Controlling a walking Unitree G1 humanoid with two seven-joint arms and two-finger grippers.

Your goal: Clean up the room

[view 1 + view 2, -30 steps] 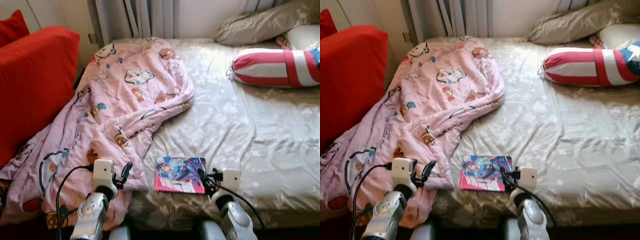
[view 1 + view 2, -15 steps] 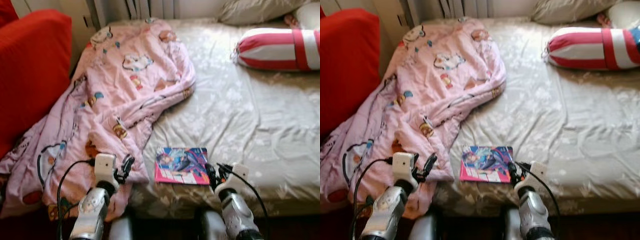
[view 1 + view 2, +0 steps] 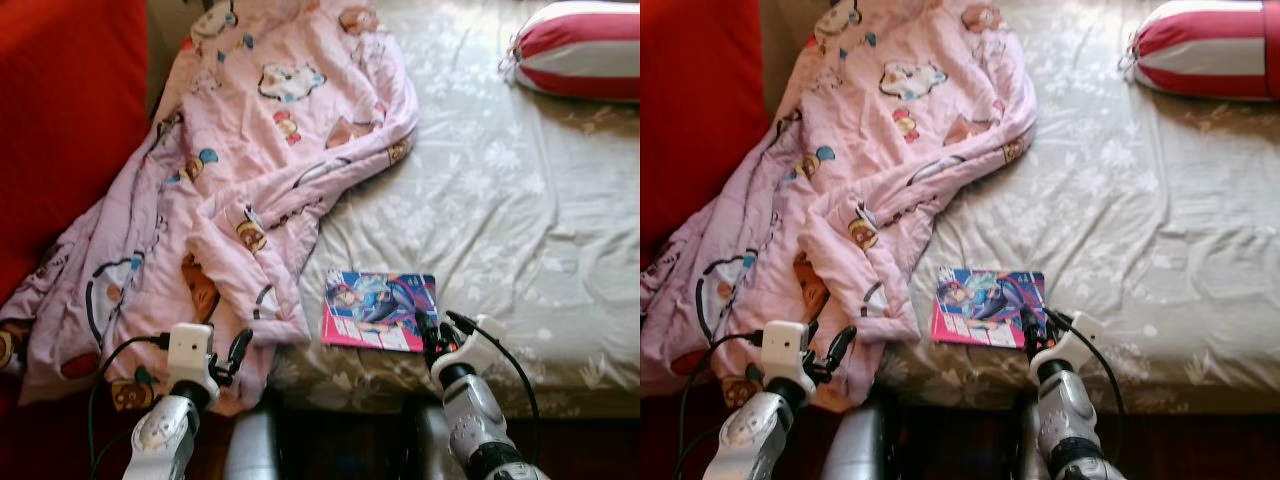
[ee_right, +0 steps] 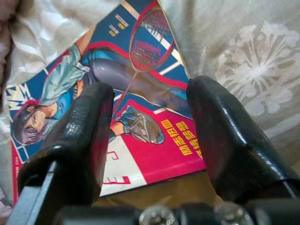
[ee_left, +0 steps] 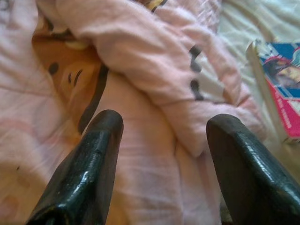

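Right gripper (image 4: 147,136) hovers spread wide at the near corner of the magazine (image 3: 381,309) on the bed (image 3: 520,230); nothing is tidied yet. Your left gripper (image 5: 161,154), also spread, faces the crumpled pink blanket (image 3: 250,170).

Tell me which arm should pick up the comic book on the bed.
Right. The right gripper is open at the comic book's near corner, its fingers over the cover. The left gripper hovers over the pink blanket, farther away.
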